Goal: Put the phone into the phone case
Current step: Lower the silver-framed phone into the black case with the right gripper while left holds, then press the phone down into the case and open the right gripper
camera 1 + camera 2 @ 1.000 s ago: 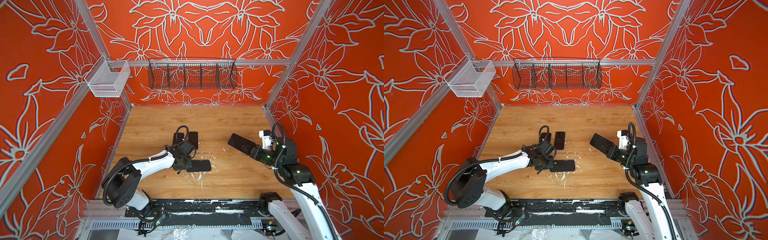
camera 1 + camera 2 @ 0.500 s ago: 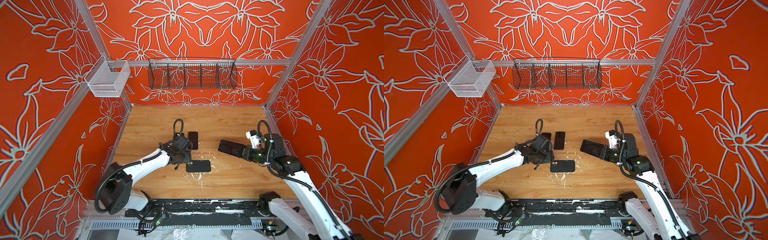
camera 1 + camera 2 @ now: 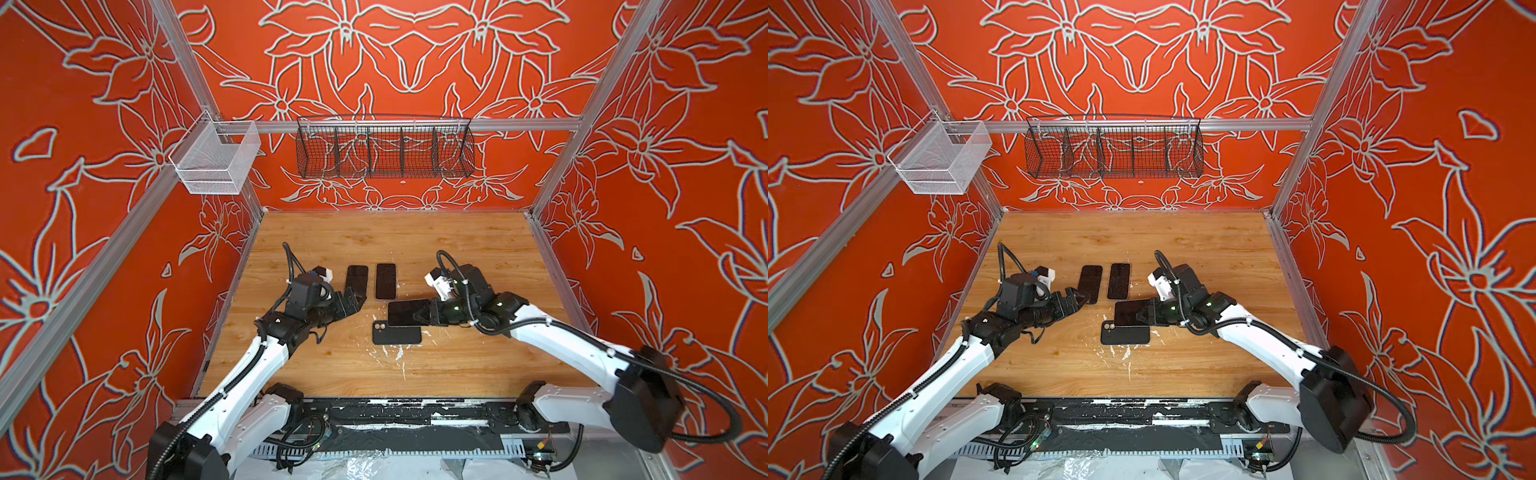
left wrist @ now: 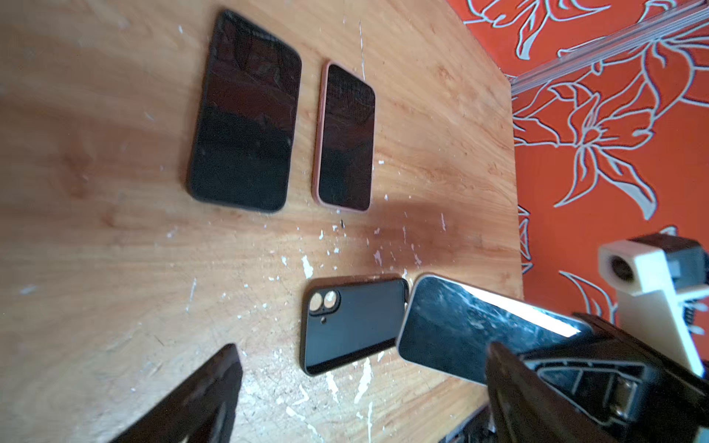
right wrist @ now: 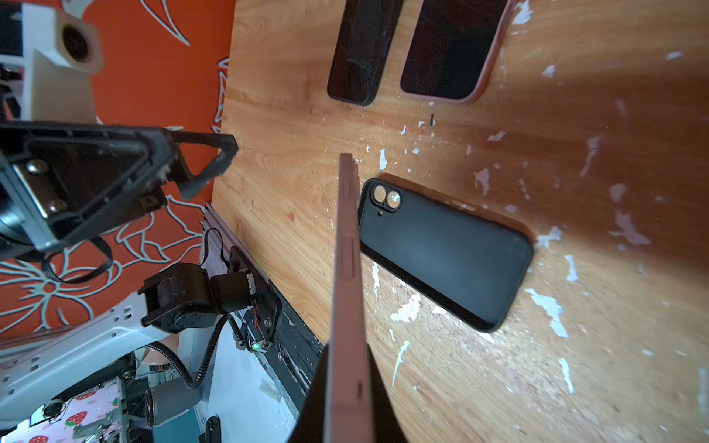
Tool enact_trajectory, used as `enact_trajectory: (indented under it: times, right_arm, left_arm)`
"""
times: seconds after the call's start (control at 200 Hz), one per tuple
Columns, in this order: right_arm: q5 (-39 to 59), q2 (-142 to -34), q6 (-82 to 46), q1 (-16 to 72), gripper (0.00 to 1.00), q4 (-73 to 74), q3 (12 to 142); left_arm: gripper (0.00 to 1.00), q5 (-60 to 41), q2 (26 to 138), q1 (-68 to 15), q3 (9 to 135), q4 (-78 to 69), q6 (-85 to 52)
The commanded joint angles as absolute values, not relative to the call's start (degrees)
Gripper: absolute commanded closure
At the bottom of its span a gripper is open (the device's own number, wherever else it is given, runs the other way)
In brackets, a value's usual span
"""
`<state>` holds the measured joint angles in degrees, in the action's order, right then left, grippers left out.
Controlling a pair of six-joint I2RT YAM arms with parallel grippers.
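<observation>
The black phone case (image 3: 397,333) (image 3: 1124,335) lies flat near the table's middle, open side up, camera cutout to the left. My right gripper (image 3: 424,316) (image 5: 347,353) is shut on one end of the phone (image 3: 407,311) (image 4: 472,326), a dark-screened handset with a pinkish rim (image 5: 347,249). The phone hangs tilted just behind and above the case (image 5: 441,253), and I cannot tell whether they touch. My left gripper (image 3: 353,300) (image 4: 362,351) stands open and empty, left of the case (image 4: 353,326).
Two more phones lie side by side behind the case: a black one (image 3: 356,280) and one in a pink case (image 3: 385,281). A white mesh basket (image 3: 216,158) and a black wire basket (image 3: 384,149) hang on the walls. White paint flecks (image 3: 399,353) mark the wood.
My left gripper has opened, let go of the case and drawn back to the left. My right gripper has carried the phone leftward and down, close to the case.
</observation>
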<state>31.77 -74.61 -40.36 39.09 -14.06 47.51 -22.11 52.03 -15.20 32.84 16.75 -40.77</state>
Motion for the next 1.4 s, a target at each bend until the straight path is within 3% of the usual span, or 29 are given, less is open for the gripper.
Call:
enact_trajectory:
  times: [0.0,0.38,1.391]
  right_arm:
    - [30.6,-78.2,-43.3,41.0,1.00,-7.4,51.3]
    - [34.8,-90.4,-45.0,41.9,1.00,-6.3,55.6]
    - [40.6,-88.0,-47.4,41.9,1.00,-2.7,46.5]
  left_arm:
    - [0.03,-30.3,50.1,-14.0,28.6,9.1,-46.0]
    - [0.03,-32.0,48.0,-13.7,20.7,4.0,-50.3]
    - [0.03,-31.0,52.1,-13.7,20.1,0.8,-50.7]
